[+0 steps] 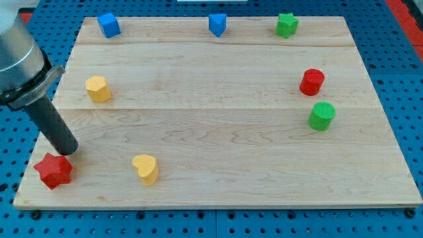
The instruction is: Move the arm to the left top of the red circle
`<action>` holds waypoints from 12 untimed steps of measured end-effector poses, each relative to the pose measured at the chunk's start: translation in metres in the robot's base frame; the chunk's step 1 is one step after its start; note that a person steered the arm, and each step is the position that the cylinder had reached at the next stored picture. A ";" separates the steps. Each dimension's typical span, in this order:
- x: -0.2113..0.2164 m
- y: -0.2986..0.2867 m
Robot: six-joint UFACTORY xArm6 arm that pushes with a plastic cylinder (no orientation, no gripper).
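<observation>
My tip sat at the lower left of the frame, just above and touching or nearly touching the red star, with the yellow heart a bit right of it; no claw on this rig, just the rod, so open/closed state didn't apply. Target red circle was far off at the right edge of the table, just above the green cylinder. Best route in my view was a straight diagonal across the bare mid-board, stopping just up-left of the circle, well apart from the green star and blue blocks along the top.
</observation>
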State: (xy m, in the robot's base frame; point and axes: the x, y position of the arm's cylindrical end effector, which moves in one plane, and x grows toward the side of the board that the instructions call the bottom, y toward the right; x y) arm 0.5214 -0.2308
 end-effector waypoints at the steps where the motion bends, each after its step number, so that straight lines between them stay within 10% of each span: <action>1: -0.024 0.000; 9: -0.060 0.000; 12: 0.013 0.063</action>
State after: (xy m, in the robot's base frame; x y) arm 0.5349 -0.1678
